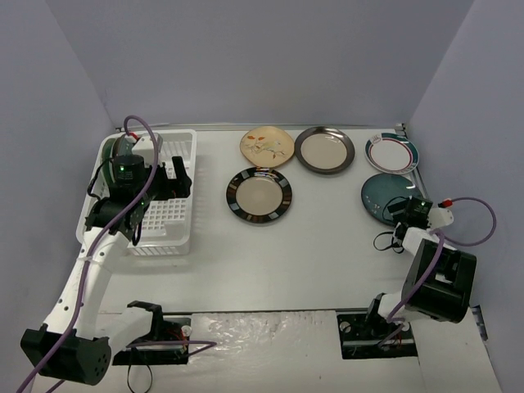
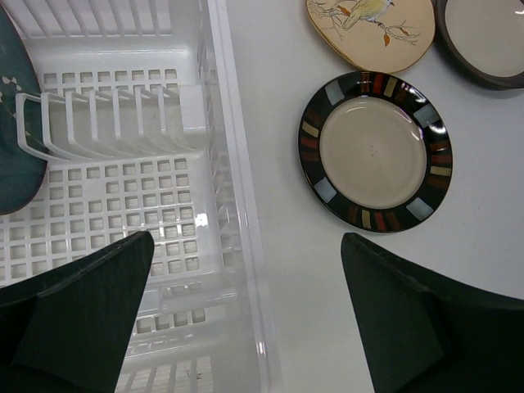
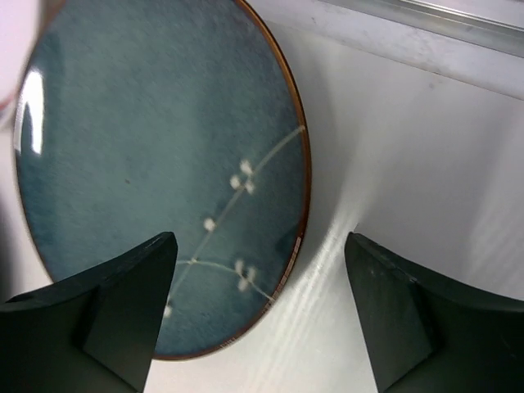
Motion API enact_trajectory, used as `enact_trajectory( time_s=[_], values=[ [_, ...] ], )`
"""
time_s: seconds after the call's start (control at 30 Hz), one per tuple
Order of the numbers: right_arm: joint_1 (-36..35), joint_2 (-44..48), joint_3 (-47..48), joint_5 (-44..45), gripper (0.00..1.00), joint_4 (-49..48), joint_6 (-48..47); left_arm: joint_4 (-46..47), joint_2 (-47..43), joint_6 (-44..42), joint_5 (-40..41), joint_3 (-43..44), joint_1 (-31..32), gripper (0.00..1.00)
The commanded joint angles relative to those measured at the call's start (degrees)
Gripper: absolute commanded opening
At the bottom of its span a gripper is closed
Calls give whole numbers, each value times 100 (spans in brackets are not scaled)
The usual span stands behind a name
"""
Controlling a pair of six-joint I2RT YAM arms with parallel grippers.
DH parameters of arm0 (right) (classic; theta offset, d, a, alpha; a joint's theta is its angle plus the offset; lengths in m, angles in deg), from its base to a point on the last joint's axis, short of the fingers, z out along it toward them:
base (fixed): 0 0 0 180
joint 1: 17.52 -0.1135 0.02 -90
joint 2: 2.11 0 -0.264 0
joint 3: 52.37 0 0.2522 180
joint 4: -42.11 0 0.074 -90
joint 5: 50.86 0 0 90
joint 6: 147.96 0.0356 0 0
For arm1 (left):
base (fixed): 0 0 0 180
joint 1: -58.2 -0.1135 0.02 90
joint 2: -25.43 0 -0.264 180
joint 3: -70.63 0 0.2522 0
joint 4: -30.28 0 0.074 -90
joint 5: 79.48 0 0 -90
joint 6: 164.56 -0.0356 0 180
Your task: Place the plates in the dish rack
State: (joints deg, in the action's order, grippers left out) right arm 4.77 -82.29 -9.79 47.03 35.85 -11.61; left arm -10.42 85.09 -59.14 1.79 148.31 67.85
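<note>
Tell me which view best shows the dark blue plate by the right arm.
Right wrist: the dark blue plate fills much of the frame's left half, with its brown rim and white flower sprig clear. Top external shows the plate small, pattern unreadable. Left wrist doesn't show it.
</note>
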Motion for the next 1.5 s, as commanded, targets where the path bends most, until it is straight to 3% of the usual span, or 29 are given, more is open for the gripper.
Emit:
enact_trajectory(
  time_s=[0.0, 0.27, 0.4, 0.63, 0.67, 0.93, 1.3, 1.47],
  values=[
    [214, -378, -354, -335, 78, -955, 412, 295, -4, -77, -20, 191, 25, 97],
    [493, -904, -547, -1024, 63, -1529, 631, 279, 28, -109, 45, 182, 13, 97],
    [504, -1093, -545, -1231, 46, -1664, 687, 286, 42, -109, 38, 182, 19, 97],
    [504, -1205, -481, -1355, 3, -1483, 684, 286, 37, -135, 63, 166, 12, 97],
    [495, -1200, -478, -1402, 0, -1444, 688, 286, 37, -136, 61, 161, 14, 97],
    [191, -811, -643, -1932, 0, -1004, 779, 301, 37, -127, 54, 156, 11, 97],
    [-812, -138, -1222, -2522, 0, -728, 589, 356, 2, -138, 56, 94, 17, 97],
    [-840, -144, -1175, -2704, 2, -676, 133, 382, 28, -144, 35, 80, 16, 97]
  ],
)
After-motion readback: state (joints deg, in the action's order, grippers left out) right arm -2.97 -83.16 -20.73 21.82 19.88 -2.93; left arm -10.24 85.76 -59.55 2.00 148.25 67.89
